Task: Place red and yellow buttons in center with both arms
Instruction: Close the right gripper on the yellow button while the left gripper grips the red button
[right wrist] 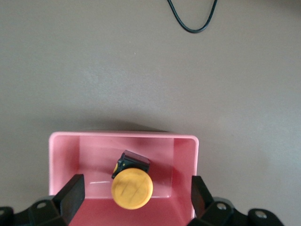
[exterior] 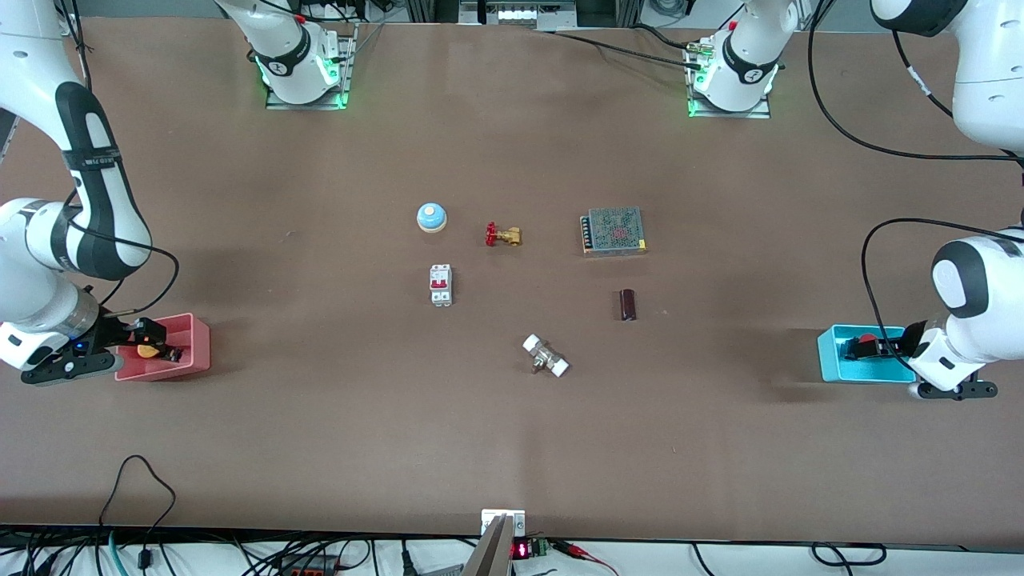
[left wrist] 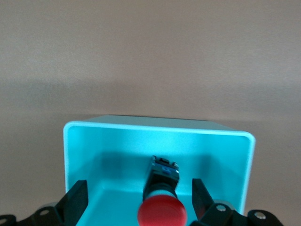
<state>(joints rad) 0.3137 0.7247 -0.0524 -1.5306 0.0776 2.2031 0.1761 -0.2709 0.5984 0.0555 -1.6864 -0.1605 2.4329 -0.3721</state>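
Wrist views: left gripper (left wrist: 136,200) spread wide over red button (left wrist: 162,214) in cyan bin (left wrist: 157,126); right gripper (right wrist: 135,197) likewise over yellow button (right wrist: 131,189) in pink bin (right wrist: 123,136). Both look light, rigid, slick-capped; grab black bodies, then worktop (exterior: 512,432) center

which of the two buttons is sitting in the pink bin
The yellow button lies in the pink bin, between the open fingers of the right gripper. The red button sits in the cyan bin, under the open left gripper.
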